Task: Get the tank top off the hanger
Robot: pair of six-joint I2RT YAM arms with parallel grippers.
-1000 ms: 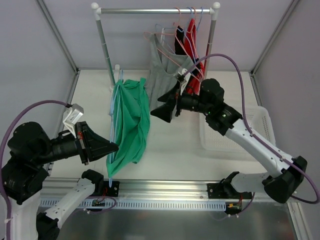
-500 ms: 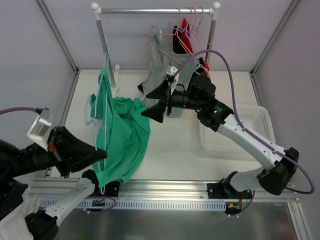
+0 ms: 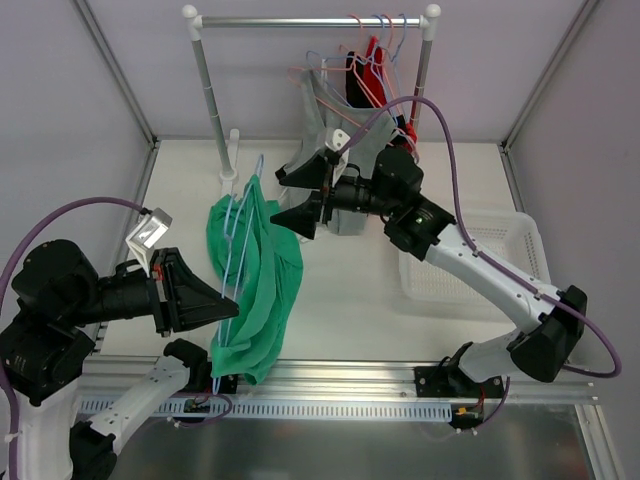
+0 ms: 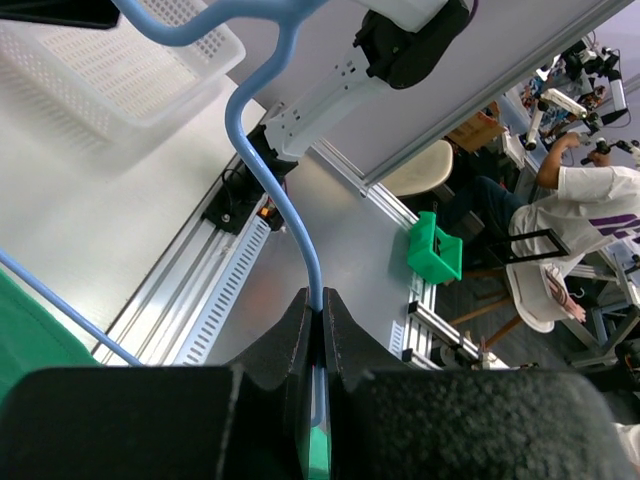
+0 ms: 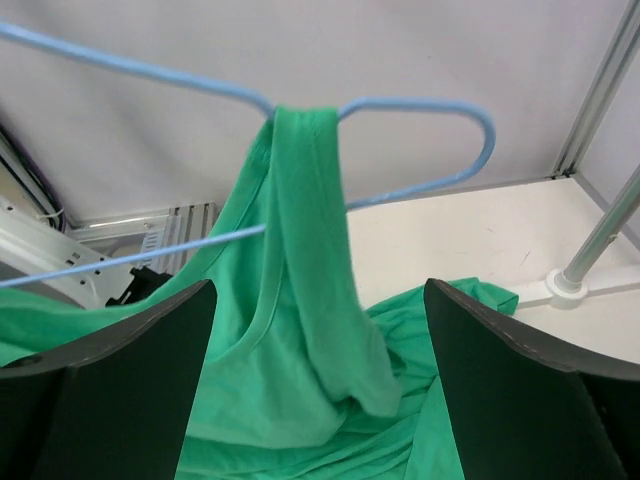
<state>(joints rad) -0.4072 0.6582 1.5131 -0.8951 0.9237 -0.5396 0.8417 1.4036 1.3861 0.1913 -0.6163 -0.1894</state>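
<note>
A green tank top [image 3: 258, 285] hangs from a light blue wire hanger [image 3: 243, 205] above the table's left half. My left gripper [image 3: 232, 308] is shut on the hanger's shoulder wire, pinched between the two black fingers of that gripper [image 4: 321, 300]. My right gripper [image 3: 284, 198] is open, just right of the hanger's top. In the right wrist view the tank top [image 5: 300, 350] is draped by one strap over the hanger's arm [image 5: 440, 110]. It fills the gap between the wide-apart fingers of the right gripper [image 5: 319, 285], which do not touch it.
A clothes rack [image 3: 310, 20] stands at the back with a grey garment [image 3: 325, 130] and red and black garments [image 3: 375, 75] on hangers. Its left post [image 3: 212, 100] rises beside the tank top. A white basket [image 3: 515, 245] sits on the right.
The left arm swung the hanger out to the left and brought it back towards the middle, still gripped. The right gripper moved left, closer to the tank top's strap.
</note>
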